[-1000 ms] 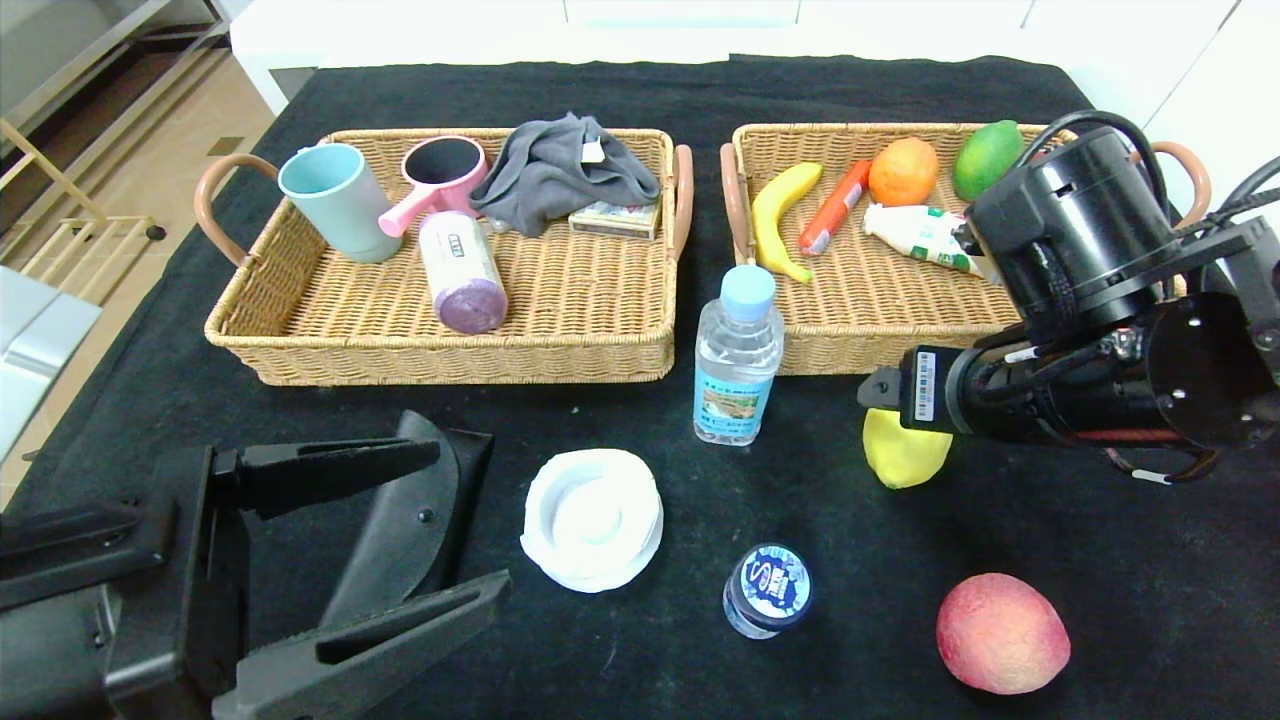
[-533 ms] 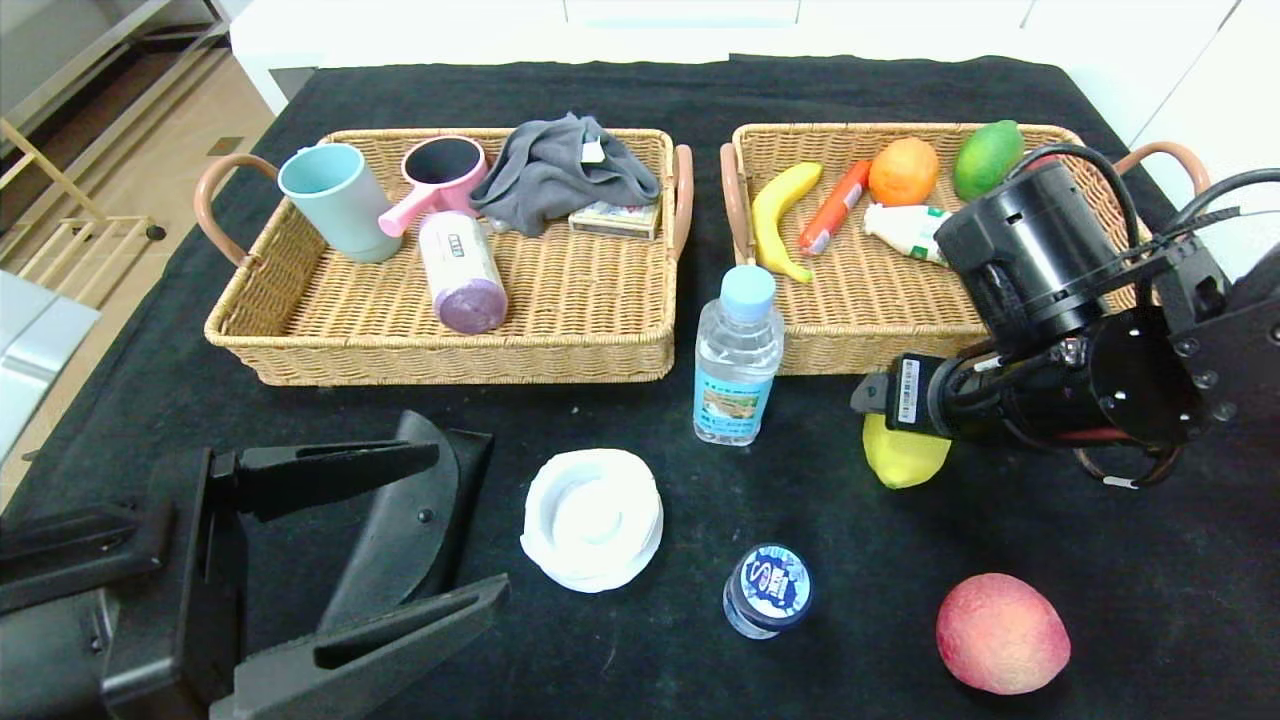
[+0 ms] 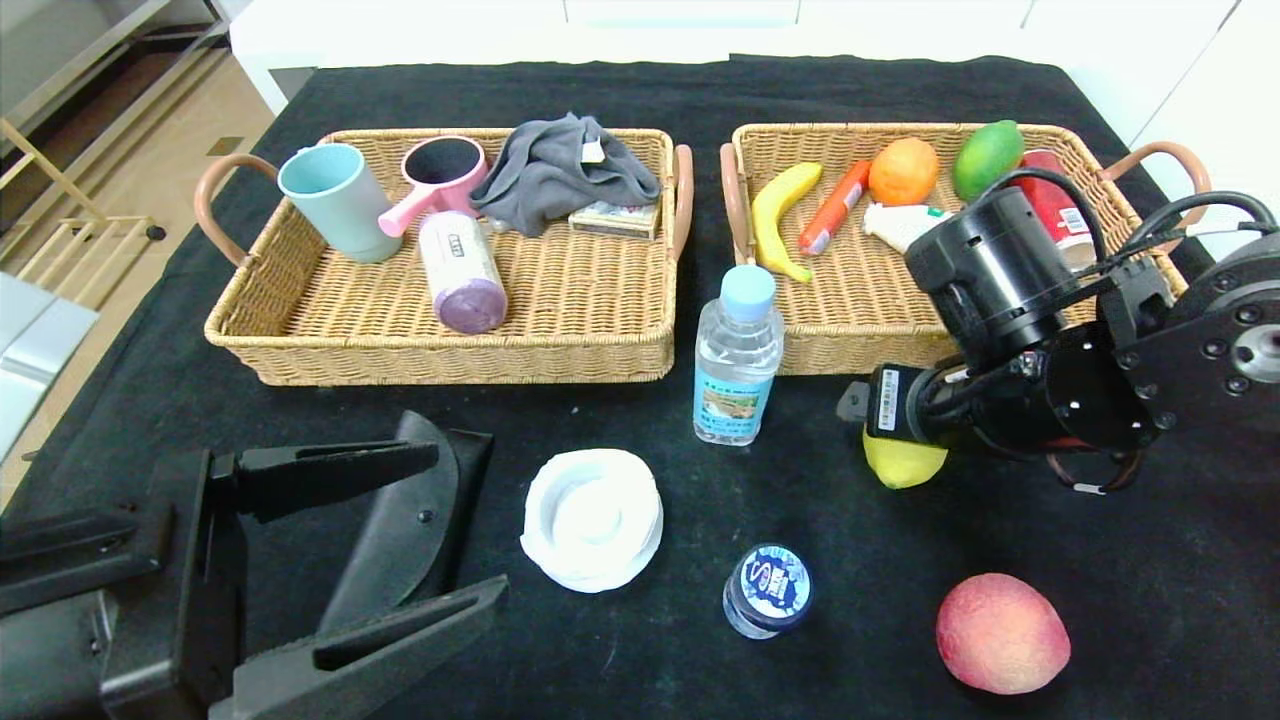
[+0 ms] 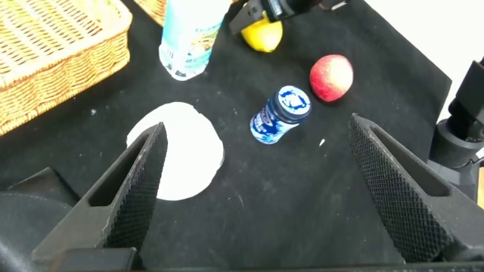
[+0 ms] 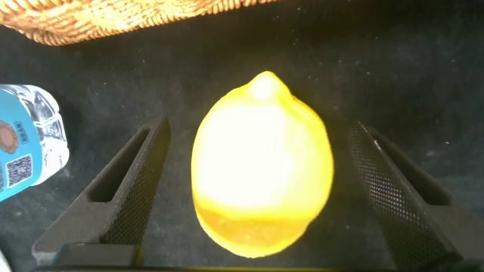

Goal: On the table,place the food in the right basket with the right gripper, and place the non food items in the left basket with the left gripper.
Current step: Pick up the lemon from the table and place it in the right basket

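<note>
Black cloth covers the table (image 3: 300,400). One left gripper (image 3: 400,540) is parked open at the near left corner. Two bottles (image 3: 738,355) and one peach (image 3: 1002,633) are seen; one lemon (image 3: 900,462), mid-table rightward, is straddled by the open right gripper (image 5: 257,189).

Black table (image 3: 180,400) (baskets (image 3: 300,300), loose items (image 3: 592,518))

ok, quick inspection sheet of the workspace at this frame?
Surface: black cloth table.
Job's things: lemon, peach, water bottle, small blue-capped bottle and white bowl on the cloth; left basket and right basket part filled.
Clutter: nothing seen.
Grippers: right gripper open, straddling the lemon; left gripper open, parked near edge.
Cables: black cable on right arm.
Surroundings: white cabinets, tiled floor.
</note>
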{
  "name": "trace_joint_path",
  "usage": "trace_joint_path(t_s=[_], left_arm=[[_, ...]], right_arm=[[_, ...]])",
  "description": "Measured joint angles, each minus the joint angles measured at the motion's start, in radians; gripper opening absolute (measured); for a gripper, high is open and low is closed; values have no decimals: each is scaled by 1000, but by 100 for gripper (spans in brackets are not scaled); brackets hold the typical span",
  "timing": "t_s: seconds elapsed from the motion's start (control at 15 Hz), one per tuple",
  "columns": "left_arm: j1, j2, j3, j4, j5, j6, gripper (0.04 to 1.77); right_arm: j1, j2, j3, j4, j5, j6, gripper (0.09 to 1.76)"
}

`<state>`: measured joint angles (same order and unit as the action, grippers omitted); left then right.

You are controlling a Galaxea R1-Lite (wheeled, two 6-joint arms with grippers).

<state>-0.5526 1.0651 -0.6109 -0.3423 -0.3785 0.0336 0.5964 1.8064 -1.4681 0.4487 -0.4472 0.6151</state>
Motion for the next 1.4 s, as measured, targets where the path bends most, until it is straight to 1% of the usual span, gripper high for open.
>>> trace_joint_path(t_s=[0.4,0.47,0.6,0.67,0.73,1.4], left_arm=[[0,-1,1,0,0,1,172],[1,-1,1,0,0,0,172],[2,-1,2,-1,0,0,172],[2,-1,2,-1,0,0,172],[2,-1,2,-1,0,0,172],[3,3,3,-3,0,1,172]], right_arm=[[-12,11,0,0,-1,1,171],[-13,13,0,1,-2,1,162],[-14,13,0,0,-2,2,127],[-14,13,0,0,-2,2,115],[-16,13,0,0,0,2,111],[-15,17,1,3,1,1,108]])
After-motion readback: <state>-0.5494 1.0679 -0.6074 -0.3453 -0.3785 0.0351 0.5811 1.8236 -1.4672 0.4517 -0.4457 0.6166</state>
